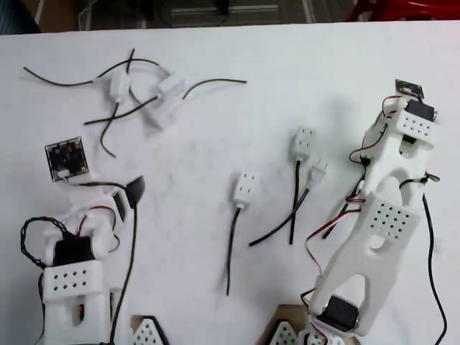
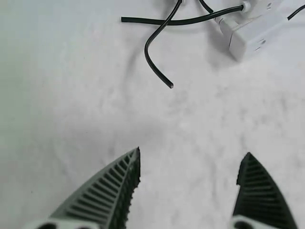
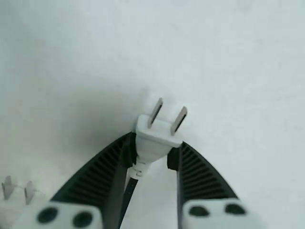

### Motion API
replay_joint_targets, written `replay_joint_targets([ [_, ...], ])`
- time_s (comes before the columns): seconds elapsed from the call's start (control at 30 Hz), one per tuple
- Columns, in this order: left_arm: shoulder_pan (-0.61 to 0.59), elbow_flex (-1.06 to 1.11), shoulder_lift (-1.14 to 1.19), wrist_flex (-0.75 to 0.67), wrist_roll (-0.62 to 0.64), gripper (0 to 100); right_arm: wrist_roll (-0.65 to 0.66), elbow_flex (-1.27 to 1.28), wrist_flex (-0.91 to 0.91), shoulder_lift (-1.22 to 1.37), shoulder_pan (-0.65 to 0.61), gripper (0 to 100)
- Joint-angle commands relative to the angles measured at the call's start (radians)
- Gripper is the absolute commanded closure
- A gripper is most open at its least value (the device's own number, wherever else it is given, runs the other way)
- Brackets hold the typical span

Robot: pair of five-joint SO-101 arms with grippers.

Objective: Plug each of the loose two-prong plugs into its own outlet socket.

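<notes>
I am working over the broad white bench (image 1: 215, 115). My dark ribbed left tool (image 2: 193, 152) is hanging wide open and empty above bare surface. My right tool (image 3: 155, 143) is doing the holding. A white rectangular outlet socket (image 1: 246, 187) is lying unfilled mid-bench, so I am pinching the small white two-prong plug (image 3: 157, 131) by its body, leaving both prongs jutting forward.

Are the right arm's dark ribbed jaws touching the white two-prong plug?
Touching. The right wrist view shows both jaws clamped against the sides of the white two-prong plug.
</notes>
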Motion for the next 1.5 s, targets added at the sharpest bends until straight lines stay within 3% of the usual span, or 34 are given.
replay_joint_targets([
  [0.0, 0.005, -0.003, -0.018, -0.014, -0.009, 68, 0.018, -0.064, 0.002, -0.045, -0.015, 95.4],
  [0.2, 0.005, -0.003, -0.018, -0.017, -0.009, 68, 0.018, -0.279, 0.199, -0.196, -0.102, 95.4],
  [0.4, -0.059, -0.011, -0.018, -0.023, -0.002, 68, 0.009, -0.299, 0.211, -0.341, -0.283, 95.4],
  [0.73, -0.314, -0.021, -0.018, -0.075, 0.161, 68, -0.133, -0.195, 0.196, -0.372, -0.843, 95.0],
  [0.93, -0.424, -0.028, -0.018, -0.075, 0.222, 68, -0.227, -0.195, 0.012, -0.309, -1.112, 95.0],
  [1.27, -0.450, -0.034, -0.018, -0.075, 0.229, 68, -0.331, -0.196, -0.074, -0.030, -1.176, 94.0],
  [1.47, -0.377, -0.035, -0.013, -0.069, 0.164, 68, -0.298, -0.198, -0.018, -0.059, -1.175, 76.3],
])
